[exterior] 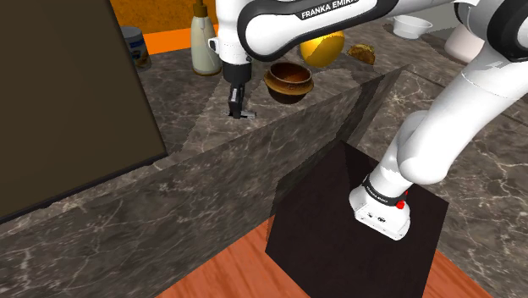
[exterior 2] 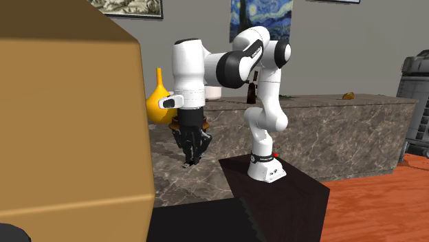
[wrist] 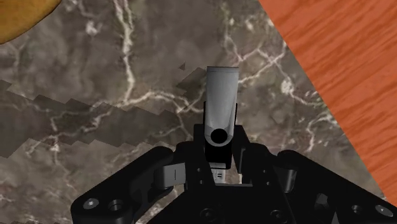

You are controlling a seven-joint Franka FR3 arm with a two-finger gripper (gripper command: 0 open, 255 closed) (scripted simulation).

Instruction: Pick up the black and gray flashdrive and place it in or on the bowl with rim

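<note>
- Nearest me, the gripper [wrist: 219,145] is clenched on the flash drive [wrist: 221,95]. Its grey body sticks out past the fingertips, pinched only at one end.
- It hangs over the marble counter [exterior: 169,178], close to the near edge and seemingly clear of the surface.
- Just beyond, toward the shoulder view's right, sits the brown bowl [exterior: 288,80]. I'd carry across slowly with height over its rim, centre above the hollow, then lower before releasing.
- Farther back stand a white bottle [exterior: 203,42] and a yellow vase [exterior: 323,49]. I'd stop short of both.
</note>
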